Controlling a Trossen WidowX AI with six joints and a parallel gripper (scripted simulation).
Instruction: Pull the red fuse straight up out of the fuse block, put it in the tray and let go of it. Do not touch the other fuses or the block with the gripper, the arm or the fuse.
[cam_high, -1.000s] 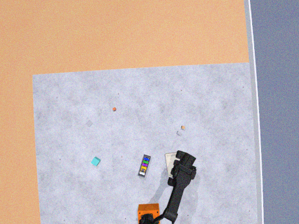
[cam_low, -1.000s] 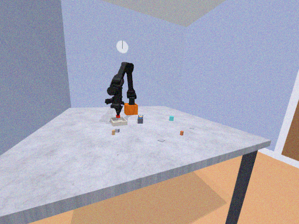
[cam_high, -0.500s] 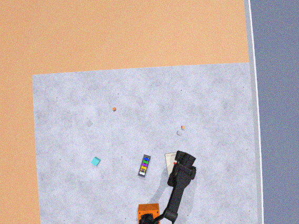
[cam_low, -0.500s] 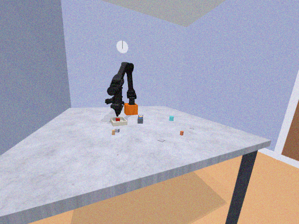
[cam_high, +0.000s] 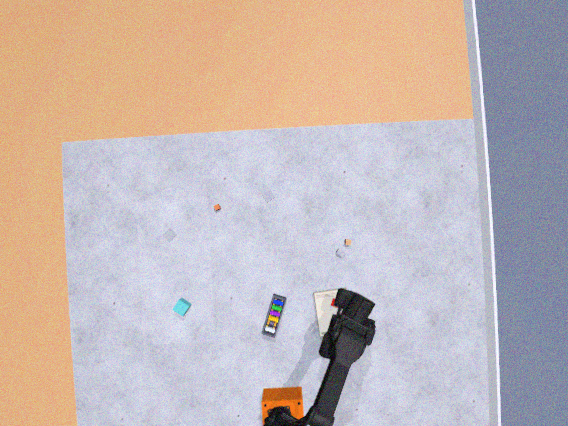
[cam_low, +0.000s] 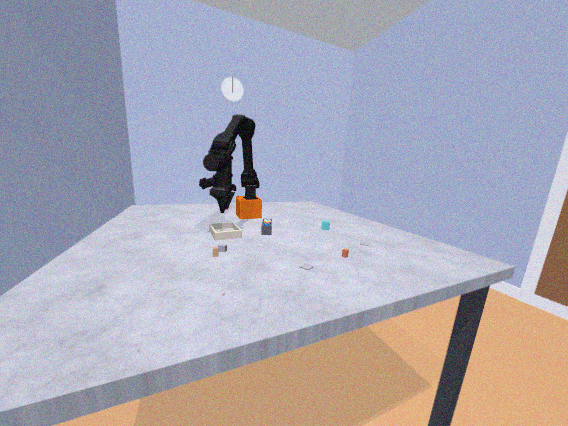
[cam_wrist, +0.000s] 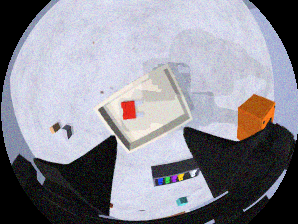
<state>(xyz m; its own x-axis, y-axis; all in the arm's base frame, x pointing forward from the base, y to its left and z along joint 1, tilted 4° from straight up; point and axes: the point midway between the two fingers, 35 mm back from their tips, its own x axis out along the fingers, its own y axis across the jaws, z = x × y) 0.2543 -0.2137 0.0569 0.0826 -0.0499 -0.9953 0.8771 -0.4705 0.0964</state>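
Note:
The red fuse (cam_high: 333, 302) (cam_wrist: 128, 110) lies on its side on the floor of the cream tray (cam_high: 324, 316) (cam_low: 227, 236) (cam_wrist: 165, 114), its two pale prongs showing in the wrist view. In the exterior view the tray's wall hides it. My gripper (cam_low: 223, 211) (cam_wrist: 150, 136) is open and empty above the tray, clear of the fuse. The dark fuse block (cam_high: 274, 315) (cam_low: 267, 229) (cam_wrist: 175, 168) stands apart from the tray, with blue, green, purple, yellow and white fuses and an empty slot between yellow and white.
The orange base box (cam_high: 282, 395) (cam_low: 249, 208) (cam_wrist: 255, 117) stands at the arm's foot. A tan block (cam_high: 348, 242) (cam_low: 215, 251) and a grey block (cam_high: 340, 253) (cam_low: 222, 248) lie beyond the tray. A teal block (cam_high: 182, 306) (cam_low: 325, 225) and a small orange block (cam_high: 217, 207) (cam_low: 345, 253) lie farther off.

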